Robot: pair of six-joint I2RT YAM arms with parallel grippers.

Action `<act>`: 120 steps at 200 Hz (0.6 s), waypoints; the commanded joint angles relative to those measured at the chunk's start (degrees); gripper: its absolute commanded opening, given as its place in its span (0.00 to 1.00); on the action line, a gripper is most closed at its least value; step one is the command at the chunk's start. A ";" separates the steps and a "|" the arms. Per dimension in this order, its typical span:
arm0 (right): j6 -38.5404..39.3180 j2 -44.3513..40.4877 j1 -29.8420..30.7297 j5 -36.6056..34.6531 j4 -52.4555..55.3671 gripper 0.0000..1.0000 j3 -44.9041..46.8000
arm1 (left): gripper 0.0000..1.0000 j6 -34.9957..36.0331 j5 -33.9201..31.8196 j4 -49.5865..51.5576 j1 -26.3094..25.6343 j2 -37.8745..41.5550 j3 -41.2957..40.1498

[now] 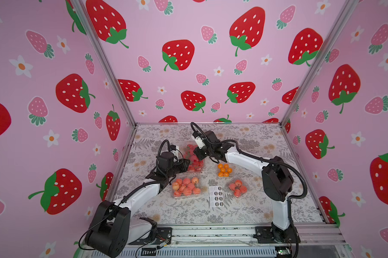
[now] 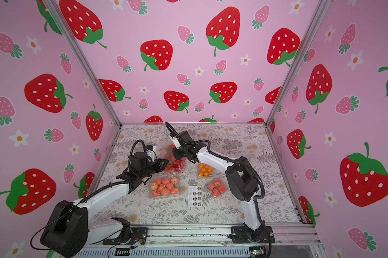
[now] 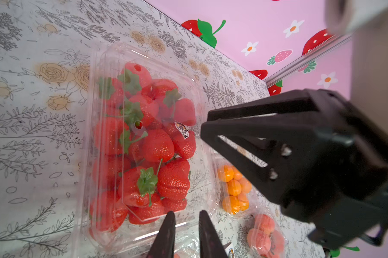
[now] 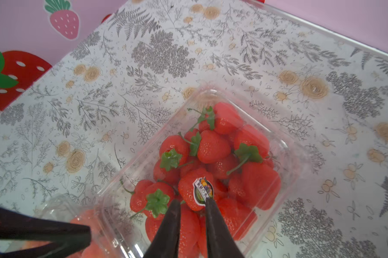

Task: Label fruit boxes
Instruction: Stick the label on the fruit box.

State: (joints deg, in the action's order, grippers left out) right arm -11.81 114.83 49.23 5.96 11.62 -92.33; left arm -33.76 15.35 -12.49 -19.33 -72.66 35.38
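From where I stand, a top view shows the strawberry box (image 1: 194,162) towards the back of the table (image 1: 255,145) with both arms bent over it. The left gripper (image 1: 186,166) is at its near-left edge and the right gripper (image 1: 195,153) over its far side. The large peach box (image 1: 186,186) lies in front of the strawberry box and the orange box (image 1: 224,170) to its right. The small peach box (image 1: 237,187) is further front-right, beyond the sticker sheet (image 1: 215,196).

In the left wrist view, the left gripper (image 3: 186,213) has its jaws a little apart over the strawberry box (image 3: 144,145) rim, with nothing between them.

In the right wrist view, the right gripper (image 4: 192,201) is parted narrowly and grips nothing. One fingertip partly hides a small sticker (image 4: 203,189) on the lid.
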 commanded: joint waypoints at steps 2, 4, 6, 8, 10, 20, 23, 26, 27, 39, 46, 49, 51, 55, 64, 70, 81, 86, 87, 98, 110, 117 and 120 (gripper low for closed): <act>0.48 -0.63 -0.89 0.72 -0.81 0.13 0.02 | 0.18 0.74 -1.16 -0.96 0.18 -2.43 4.08; 0.50 -0.45 -0.89 0.72 -0.81 0.12 -0.09 | 0.17 0.74 -1.19 -1.15 0.18 -2.67 4.22; 0.48 -0.30 -0.89 0.72 -0.81 0.12 -0.16 | 0.16 0.61 -1.20 -1.25 0.17 -2.86 4.38; 0.48 -0.08 -0.89 0.77 -0.81 0.11 -0.20 | 0.16 0.62 -1.23 -1.40 0.24 -3.15 4.53; 0.48 0.10 -0.89 0.73 -0.81 0.10 -0.28 | 0.15 0.67 -1.30 -1.55 0.19 -3.35 4.64; 0.31 0.97 -0.98 0.92 -0.65 0.08 -0.76 | 0.13 0.30 -1.76 -2.05 0.21 -4.75 5.41; 0.23 1.22 -0.98 1.04 -0.68 0.07 -0.86 | 0.13 0.30 -1.86 -2.09 0.18 -5.13 5.66; 0.21 1.45 -0.98 1.21 -0.68 0.06 -0.95 | 0.13 0.30 -1.99 -2.16 0.24 -5.68 5.92; 0.17 1.54 -1.02 1.28 -0.66 0.06 -0.98 | 0.12 0.28 -1.99 -2.18 0.21 -5.84 6.01; 0.04 2.43 -1.14 2.23 -0.63 0.05 -1.33 | 0.10 0.27 -2.49 -2.61 0.20 -7.36 6.83; -0.05 2.87 -1.06 2.60 -0.70 0.05 -1.51 | 0.09 0.14 -2.85 -2.76 0.19 -8.08 7.18; -0.01 3.06 -1.14 2.84 -0.72 0.04 -1.53 | 0.09 0.10 -2.98 -2.72 0.22 -8.37 7.23; -0.03 3.09 -1.15 2.88 -0.72 0.04 -1.57 | 0.09 0.16 -3.21 -2.72 0.18 -8.57 7.25; -0.05 3.46 -1.15 3.18 -0.72 0.04 -1.77 | 0.08 0.16 -3.58 -2.74 0.24 -8.81 7.40; -0.05 3.97 -1.10 3.75 -0.72 0.03 -2.12 | 0.08 0.15 -4.39 -2.58 0.20 -9.33 7.68; -0.05 4.44 -1.16 4.24 -0.72 0.03 -2.37 | 0.08 0.18 -4.78 -2.57 0.17 -9.62 7.83; -0.38 5.13 -1.16 4.63 -0.69 0.02 -2.80 | 0.07 0.25 -5.03 -2.49 0.18 -10.18 8.16; -0.59 5.34 -1.07 4.95 -0.72 0.02 -2.76 | 0.07 0.27 -5.07 -2.43 0.17 -10.43 8.26; -0.63 5.38 -1.11 4.99 -0.72 0.02 -2.76 | 0.07 0.27 -5.11 -2.44 0.17 -10.50 8.26; -0.95 5.67 -1.09 5.29 -1.17 0.02 -2.34 | 0.07 0.40 -5.26 -2.37 0.25 -10.97 8.43; -1.34 6.21 -1.06 6.21 -1.74 0.02 -2.07 | 0.07 0.42 -5.40 -2.37 0.26 -11.33 8.64; -1.52 6.78 -1.04 6.90 -1.86 0.02 -2.32 | 0.07 0.45 -5.51 -2.46 0.31 -11.55 8.65; -1.66 6.96 -1.02 7.23 -1.86 0.02 -2.52 | 0.07 0.45 -5.44 -2.53 0.29 -11.58 8.69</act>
State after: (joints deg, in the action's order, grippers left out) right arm -12.45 120.27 48.21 10.13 10.55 -93.38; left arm -33.63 11.14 -13.93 -19.33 -83.61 41.47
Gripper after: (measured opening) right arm 0.045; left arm 0.070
